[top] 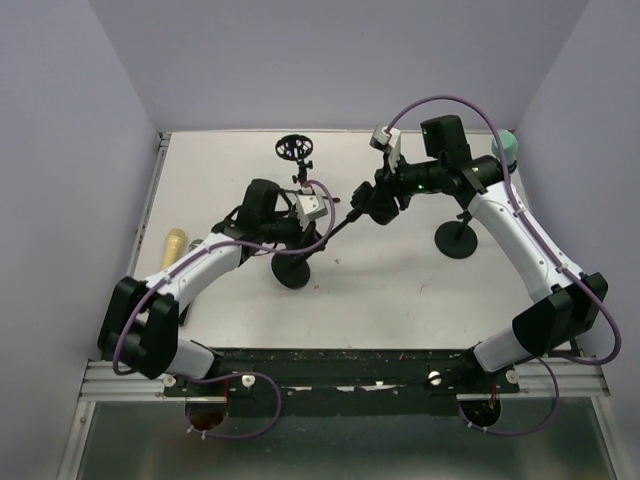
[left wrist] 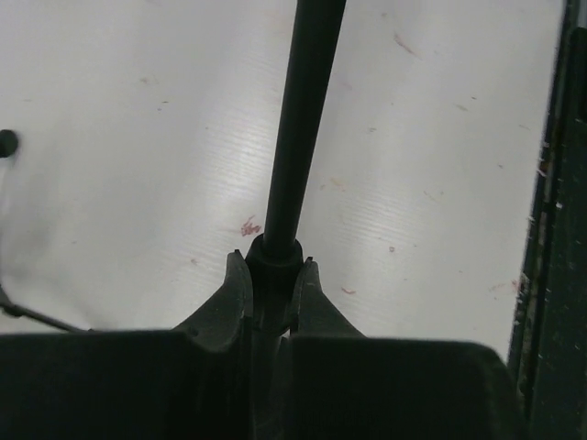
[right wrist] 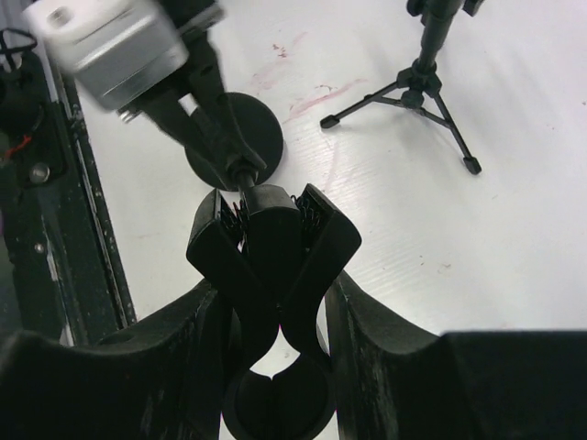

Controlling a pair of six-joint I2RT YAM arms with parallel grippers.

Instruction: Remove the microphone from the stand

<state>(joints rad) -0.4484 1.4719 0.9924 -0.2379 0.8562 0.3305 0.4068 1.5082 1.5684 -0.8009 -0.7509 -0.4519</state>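
The black stand has a round base [top: 291,270] and a pole [left wrist: 293,137] that leans up to the right. My left gripper [top: 322,230] is shut on the pole low down, at its collar [left wrist: 272,266]. My right gripper [top: 362,205] is shut round the stand's black spring clip [right wrist: 273,238] at the top of the pole. The clip's ring [right wrist: 275,408] looks empty. A gold microphone [top: 175,245] lies on the table at the left edge, apart from both grippers. The stand's base also shows in the right wrist view [right wrist: 234,137].
A second round-base stand [top: 457,240] is under the right arm. A small tripod with a ring mount [top: 295,150] stands at the back and also shows in the right wrist view [right wrist: 422,82]. A teal object [top: 505,145] sits at the back right. A black rail [left wrist: 559,275] runs along the near edge.
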